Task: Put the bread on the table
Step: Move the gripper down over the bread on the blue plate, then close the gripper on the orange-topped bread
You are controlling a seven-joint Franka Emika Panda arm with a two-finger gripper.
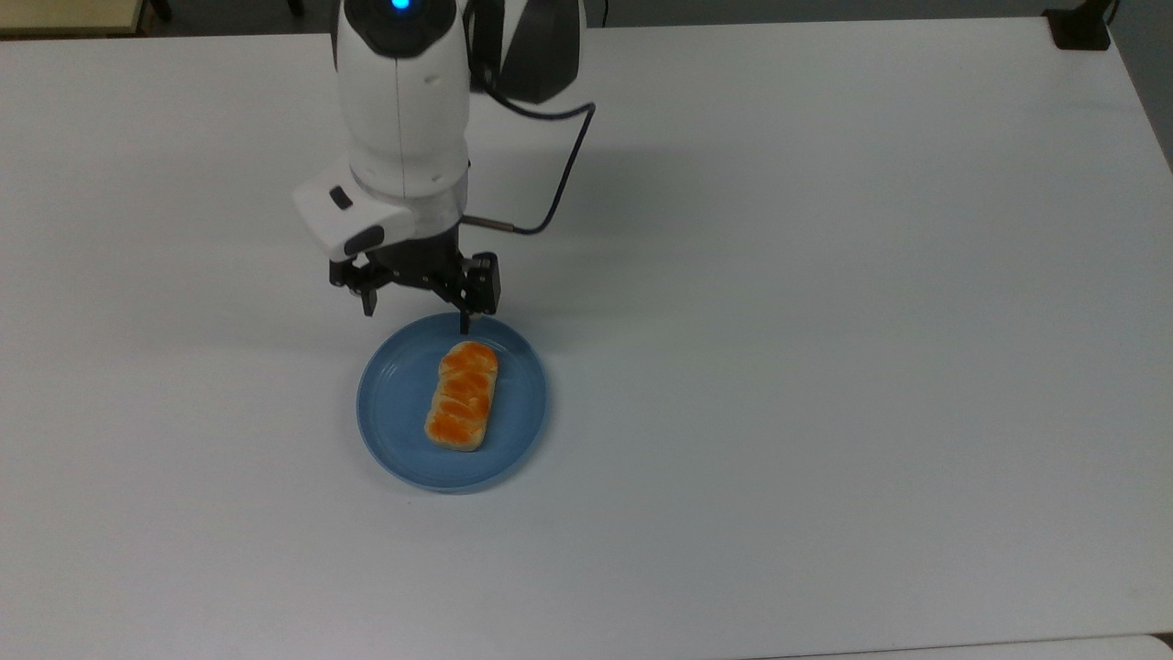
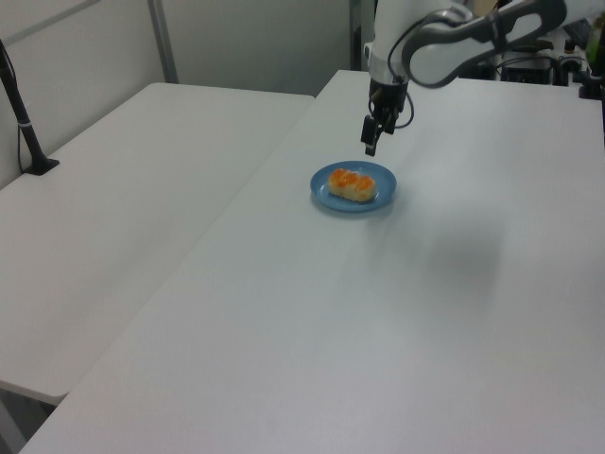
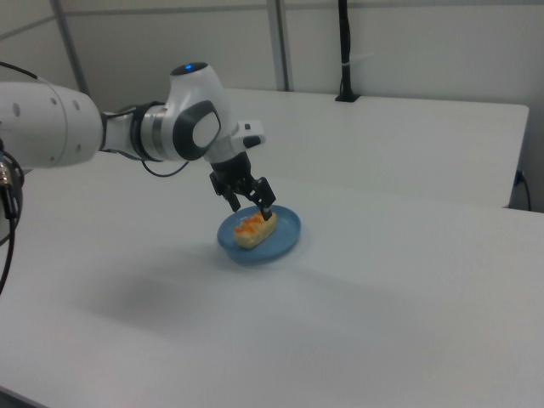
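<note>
One bread (image 1: 462,396) mid-plate (image 1: 389,431); claw (image 1: 417,315) spread nr rim.

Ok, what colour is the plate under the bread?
Blue. The round plate holding the bread shows best in the top view.

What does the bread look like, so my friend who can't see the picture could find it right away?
Look at the big white table and find the round blue plate near its middle, just below the robot's open hand in the top view. The bread lies on that plate: a small oblong braided bun, pale beige with shiny orange-brown bumps, the only orange thing there.
</note>
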